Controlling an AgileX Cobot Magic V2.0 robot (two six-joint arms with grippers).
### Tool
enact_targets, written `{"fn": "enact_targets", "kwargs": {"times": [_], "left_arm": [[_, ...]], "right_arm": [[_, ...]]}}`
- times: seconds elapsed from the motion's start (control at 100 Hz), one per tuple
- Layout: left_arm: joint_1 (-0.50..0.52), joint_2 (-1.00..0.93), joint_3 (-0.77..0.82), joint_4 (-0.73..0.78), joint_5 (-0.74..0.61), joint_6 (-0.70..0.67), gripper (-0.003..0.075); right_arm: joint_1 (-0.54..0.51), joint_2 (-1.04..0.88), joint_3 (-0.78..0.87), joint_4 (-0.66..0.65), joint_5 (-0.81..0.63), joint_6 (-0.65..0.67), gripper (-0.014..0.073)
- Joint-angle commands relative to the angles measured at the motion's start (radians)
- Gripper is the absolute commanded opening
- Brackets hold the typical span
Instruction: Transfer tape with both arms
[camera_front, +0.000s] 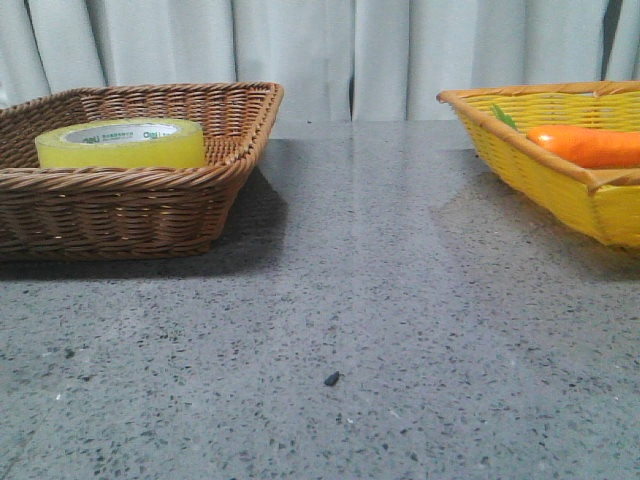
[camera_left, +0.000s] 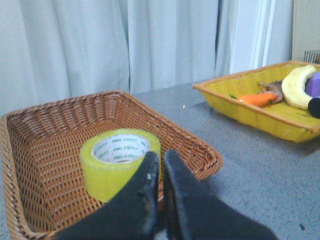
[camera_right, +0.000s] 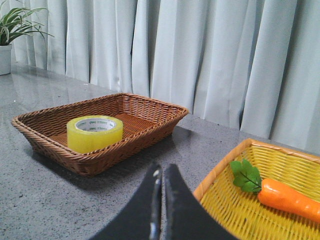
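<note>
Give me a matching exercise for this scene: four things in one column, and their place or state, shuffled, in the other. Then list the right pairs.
1. tape
2. carrot
3. left gripper
4. potted plant

A. lies in the yellow basket
B. shut, holding nothing
C. stands on the table's far end, in the right wrist view
D. lies flat in the brown basket

Pairs: 1-D, 2-A, 3-B, 4-C

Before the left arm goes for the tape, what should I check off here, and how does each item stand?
1. Tape lying flat in the brown basket: ok.
2. Nothing stacked on the tape: ok.
3. Left claw open for the roll: not ok, fingers together.
4. Right claw open to receive: not ok, fingers together.
5. Yellow basket has bare floor beside the carrot: ok.
6. Either claw touching the tape: not ok, both apart from it.
</note>
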Motion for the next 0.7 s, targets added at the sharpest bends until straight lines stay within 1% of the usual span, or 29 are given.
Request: {"fn": "enact_targets", "kwargs": {"times": [0.0,0.34,0.44,0.57,0.69], "left_arm": [[0.0,0.004,-0.024,-0.015,-0.076,-0.005,-0.0021],[0.0,0.004,-0.024,-0.013,-0.079,-0.005,-0.0021],[0.012,-0.001,0.004,0.034,-0.108,-0.005,-0.0021],[0.061,-0.032,0.07,0.101,-0.11,-0.005,-0.0021],[0.153,-0.104,0.156,0.106,-0.11,-0.047,-0.0021]], "right_arm": [[0.0,0.014,-0.022,-0.015,-0.093,-0.007,-0.0074],[0.0,0.014,-0.022,-0.015,-0.093,-0.007,-0.0074],[0.0,0.014,-0.022,-0.015,-0.093,-0.007,-0.0074],[0.0,0.014,-0.022,-0.015,-0.093,-0.007,-0.0074],[0.0,0.014,-0.022,-0.015,-0.093,-0.007,-0.0074]]}}
